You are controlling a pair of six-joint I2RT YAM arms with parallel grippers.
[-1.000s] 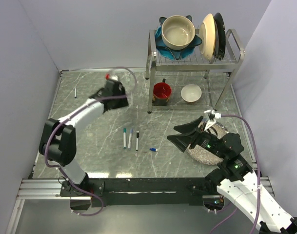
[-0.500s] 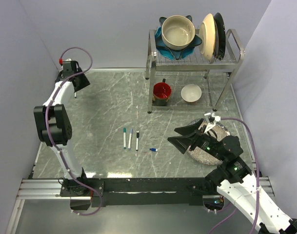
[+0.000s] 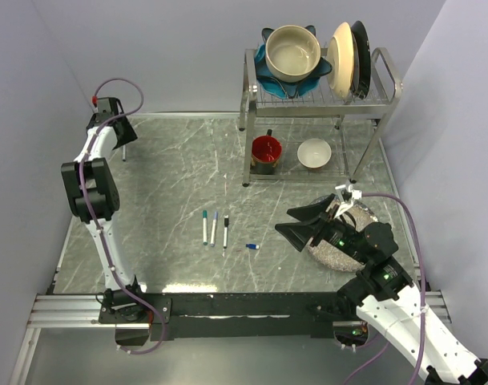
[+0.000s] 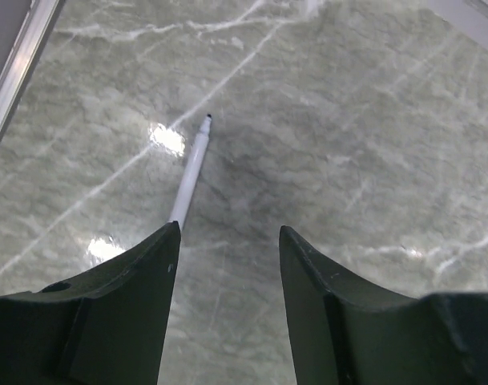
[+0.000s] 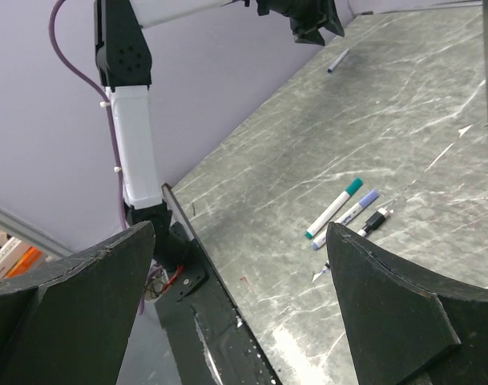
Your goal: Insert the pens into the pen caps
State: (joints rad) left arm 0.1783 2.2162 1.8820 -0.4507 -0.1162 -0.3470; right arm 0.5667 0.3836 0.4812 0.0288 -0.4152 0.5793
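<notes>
**While my left pincer (image 3: 118, 133) hangs over a lone pen (image 3: 123, 152), my right pincer (image 3: 291, 223) hangs empty**

Because my left arm stretches to the ten o'clock corner of the table (image 3: 163, 184), its wrist camera looks down at a slant on the marble. There my left pincer (image 4: 229, 233) is partly open and holds nothing. The lone pen (image 4: 191, 170) lies flat between the fingers' line of sight, with its dark tip pointing to about one o'clock in that view. Its other end is hidden behind one of my fingers (image 4: 123, 321), and I cannot tell whether the finger touches it.

My right pincer (image 5: 239, 233) is wide open and also empty. It hangs above the table at about four o'clock, with its fingers pointing toward nine.

Three pens (image 3: 214, 228) lie side by side near the centre, a little toward six o'clock and well apart from both pincers. From nine to three, their far ends are teal, blue and black. A small blue cap (image 3: 252, 246) lies alone at four o'clock from them, near but not touching.

A rack (image 3: 304, 101) stands at one o'clock, with a red mug (image 3: 266, 150) and a white bowl (image 3: 314, 152) under it
</notes>
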